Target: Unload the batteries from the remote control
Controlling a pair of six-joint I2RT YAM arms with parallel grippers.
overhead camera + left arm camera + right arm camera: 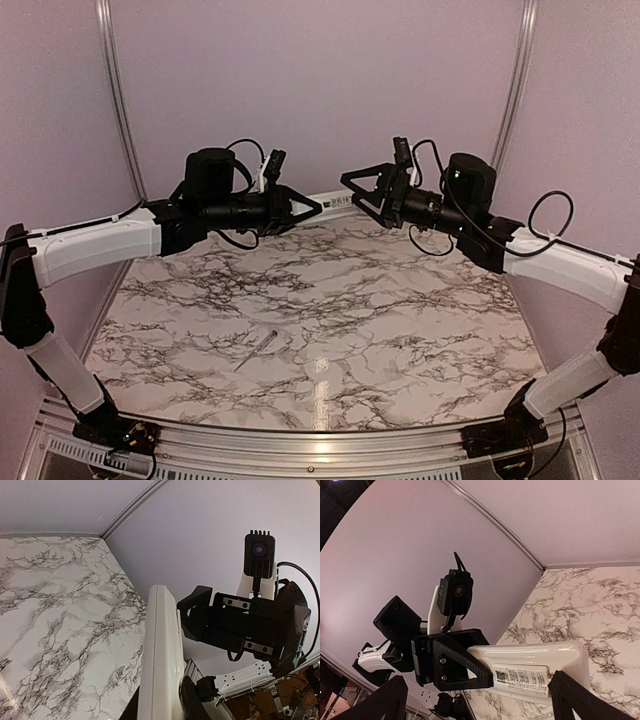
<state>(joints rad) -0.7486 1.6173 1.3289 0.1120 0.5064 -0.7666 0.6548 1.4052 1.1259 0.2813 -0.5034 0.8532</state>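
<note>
Remote control is sitting clamped in the left gripper, labelled end jutting toward the right gripper, gaping empty just opposite. Probably light, stiff and slick, it is asking for a hold across its long edges. Batteries are not showing. A pale stick is lying on the table well below.

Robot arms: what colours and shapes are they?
The left arm and right arm have white shells and black joints. Their fingers are hollow black triangles. Thin black cables loop out, and a green light glows on the right arm.
</note>
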